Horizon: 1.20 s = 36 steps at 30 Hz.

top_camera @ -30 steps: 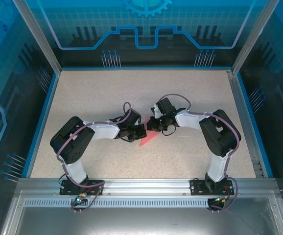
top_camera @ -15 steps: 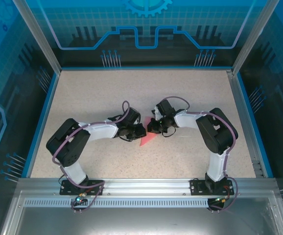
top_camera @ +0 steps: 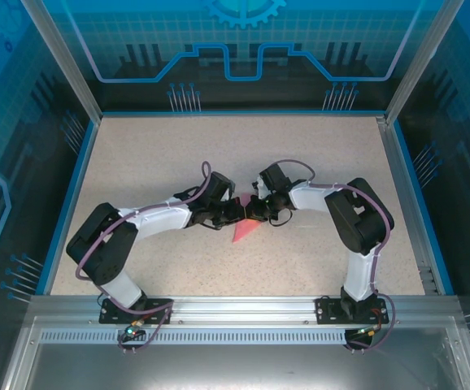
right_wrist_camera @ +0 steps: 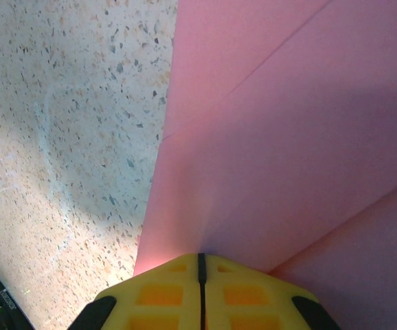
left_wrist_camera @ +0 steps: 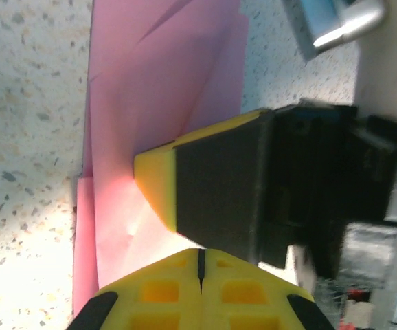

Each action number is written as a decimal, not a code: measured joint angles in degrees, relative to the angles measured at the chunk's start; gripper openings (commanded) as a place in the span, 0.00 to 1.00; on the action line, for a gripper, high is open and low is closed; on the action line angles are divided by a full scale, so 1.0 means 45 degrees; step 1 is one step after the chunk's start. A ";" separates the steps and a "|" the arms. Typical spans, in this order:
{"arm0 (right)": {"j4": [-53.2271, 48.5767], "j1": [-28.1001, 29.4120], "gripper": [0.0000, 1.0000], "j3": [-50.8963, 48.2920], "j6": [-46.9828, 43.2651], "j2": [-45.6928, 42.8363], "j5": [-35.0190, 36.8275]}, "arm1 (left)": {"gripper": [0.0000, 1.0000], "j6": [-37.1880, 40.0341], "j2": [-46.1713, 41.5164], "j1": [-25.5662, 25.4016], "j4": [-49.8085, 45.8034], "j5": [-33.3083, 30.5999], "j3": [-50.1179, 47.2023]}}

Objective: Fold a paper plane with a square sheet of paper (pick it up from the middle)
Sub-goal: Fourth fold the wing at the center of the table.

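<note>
One pink paper (top_camera: 244, 231) lies at the middle of the top view. It is folded into a pointed shape whose tip aims toward the lower left. In the left wrist view it fills the upper left as thin, flat layers crossed by straight creases.

Two grippers meet nose to nose over its upper end. The left gripper (top_camera: 237, 213) has its yellow pads (left_wrist_camera: 164, 295) pressed together, with only a seam between them, and its tip is held above the paper. The right gripper (top_camera: 252, 213) is clenched the same way and rests on the pink surface. Whether either one pinches a layer cannot be told.

The speckled, stone-look table (top_camera: 178, 154) has bare room on every side of the paper. Its blue border (top_camera: 71, 195) is well apart from the paper.
</note>
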 measured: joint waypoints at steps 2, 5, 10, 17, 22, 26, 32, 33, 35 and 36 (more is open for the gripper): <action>-0.0068 -0.0019 0.07 0.0068 0.0024 0.0039 -0.0049 | 0.00 -0.0005 0.0160 -0.0049 -0.0010 0.0121 -0.0160; -0.0165 -0.0019 0.07 0.0141 0.0058 0.0083 -0.0083 | 0.00 -0.0010 0.0393 -0.0073 -0.0029 0.0209 -0.0379; -0.0321 -0.0024 0.07 0.0248 0.0102 0.0141 -0.0097 | 0.00 -0.0010 0.0607 -0.0092 -0.0029 0.0219 -0.0432; -0.0457 -0.0044 0.07 0.0345 0.0102 0.0199 -0.0151 | 0.00 -0.0005 0.1224 -0.0117 -0.0010 0.0442 -0.0408; -0.0563 -0.0053 0.07 0.0408 0.0102 0.0228 -0.0185 | 0.00 -0.0005 0.1428 -0.0126 -0.0102 0.0442 -0.0291; -0.0636 -0.0058 0.07 0.0476 0.0102 0.0282 -0.0219 | 0.00 -0.0005 0.1428 -0.0175 -0.0253 0.0282 -0.0253; -0.0704 -0.0083 0.06 0.0549 0.0102 0.0345 -0.0277 | 0.00 -0.0010 0.1428 -0.0180 -0.0253 0.0199 -0.0272; -0.0719 -0.0083 0.06 0.0563 0.0102 0.0355 -0.0282 | 0.00 -0.0010 0.1418 -0.0180 -0.0238 0.0194 -0.0301; -0.0729 -0.0083 0.06 0.0573 0.0102 0.0369 -0.0287 | 0.00 -0.0010 0.1394 -0.0180 -0.0126 0.0185 -0.0389; -0.0733 -0.0083 0.06 0.0573 0.0097 0.0374 -0.0291 | 0.00 -0.0010 0.1370 -0.0180 -0.0068 0.0185 -0.0432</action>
